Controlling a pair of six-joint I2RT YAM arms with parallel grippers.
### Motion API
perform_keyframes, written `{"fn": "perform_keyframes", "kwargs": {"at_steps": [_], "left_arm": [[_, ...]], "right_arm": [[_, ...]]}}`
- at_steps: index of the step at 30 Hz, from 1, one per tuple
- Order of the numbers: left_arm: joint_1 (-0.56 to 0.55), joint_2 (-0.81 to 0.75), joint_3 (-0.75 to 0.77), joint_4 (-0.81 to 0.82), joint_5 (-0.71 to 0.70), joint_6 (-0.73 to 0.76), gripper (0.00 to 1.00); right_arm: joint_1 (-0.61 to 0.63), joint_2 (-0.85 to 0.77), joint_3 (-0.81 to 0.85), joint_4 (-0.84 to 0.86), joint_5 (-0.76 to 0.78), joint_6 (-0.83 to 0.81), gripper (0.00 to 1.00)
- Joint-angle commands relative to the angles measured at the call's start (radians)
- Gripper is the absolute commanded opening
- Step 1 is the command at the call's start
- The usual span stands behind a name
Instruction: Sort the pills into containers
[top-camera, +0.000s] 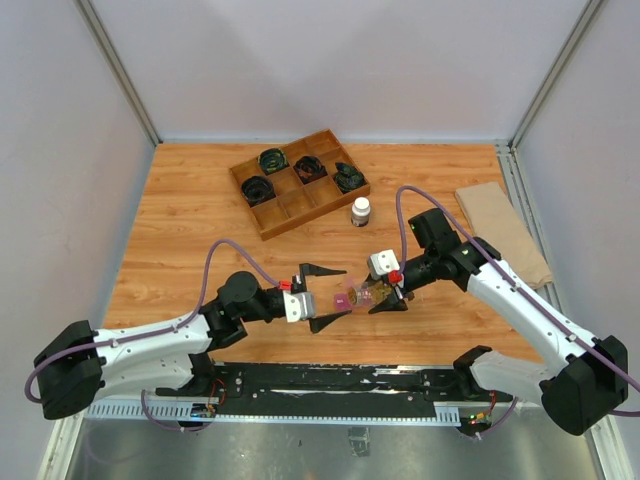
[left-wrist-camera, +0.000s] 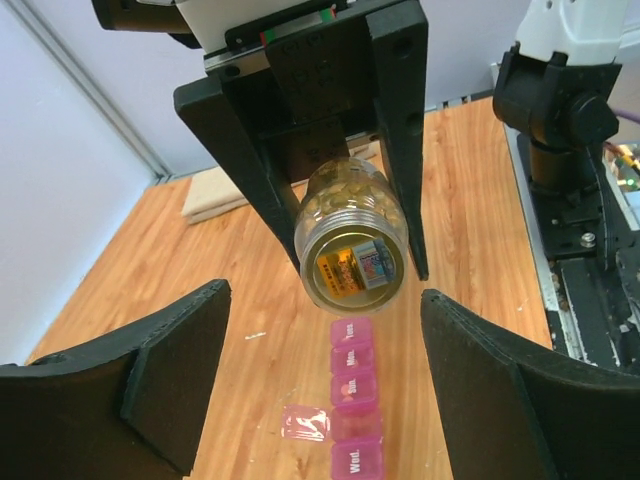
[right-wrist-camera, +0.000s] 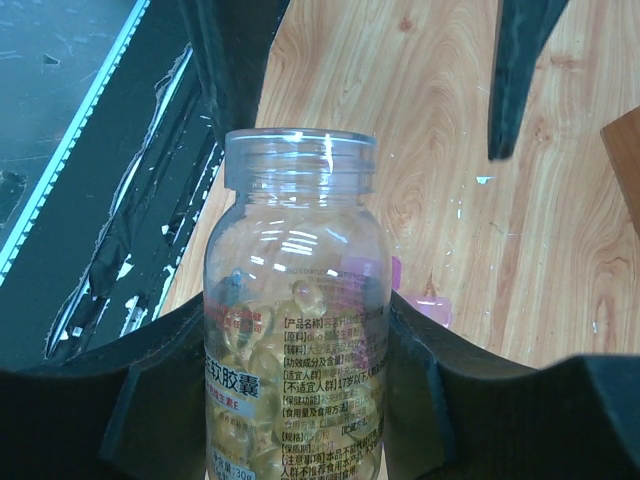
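My right gripper (top-camera: 383, 297) is shut on a small clear glass jar (right-wrist-camera: 292, 330) holding tan-yellow pills (right-wrist-camera: 268, 395). The jar is tipped, its open mouth toward the pink strip of containers (left-wrist-camera: 354, 400) on the table. In the left wrist view the jar (left-wrist-camera: 354, 245) hangs just above the strip's far end; one compartment (left-wrist-camera: 356, 423) stands open with its lid (left-wrist-camera: 306, 423) folded left. Pills show faintly inside some compartments. My left gripper (top-camera: 329, 296) is open and empty, its fingers either side of the strip (top-camera: 346, 298).
A brown wooden divided tray (top-camera: 299, 181) with black coiled items sits at the back. A white-capped bottle (top-camera: 361, 211) stands right of it. A tan pad (top-camera: 503, 230) lies at the right edge. A black rail (top-camera: 330, 378) runs along the near edge.
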Motion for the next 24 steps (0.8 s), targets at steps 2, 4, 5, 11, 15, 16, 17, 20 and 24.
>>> {"fn": "perform_keyframes", "kwargs": {"at_steps": [2,4,5,11,15,16,17,20,24], "left_arm": [[0.002,0.065,0.064,0.000,0.031,0.039,0.78],[0.002,0.075,0.070,0.001,0.039,0.028,0.76],[0.002,0.076,0.071,0.001,0.045,0.024,0.75],[0.001,0.078,0.071,0.020,0.074,-0.012,0.72],[0.001,0.089,0.069,0.030,0.086,-0.029,0.70],[0.002,0.091,0.066,0.038,0.089,-0.033,0.70],[0.001,0.093,0.064,0.048,0.090,-0.036,0.70],[0.001,0.099,0.056,0.086,0.090,-0.053,0.70],[0.001,0.114,0.058,0.122,0.065,-0.082,0.66]], "right_arm": [[-0.007,-0.006,0.034,-0.032,-0.028,-0.037,0.01],[-0.007,-0.007,0.033,-0.031,-0.026,-0.038,0.01],[-0.007,-0.005,0.033,-0.032,-0.025,-0.040,0.01],[-0.007,0.008,0.038,-0.032,-0.028,-0.035,0.01],[-0.006,0.013,0.037,-0.032,-0.028,-0.035,0.01],[-0.007,0.014,0.038,-0.032,-0.028,-0.035,0.01],[-0.007,0.015,0.038,-0.031,-0.028,-0.035,0.01],[-0.007,0.021,0.038,-0.032,-0.028,-0.035,0.01],[-0.007,0.024,0.038,-0.031,-0.029,-0.033,0.01]]}}
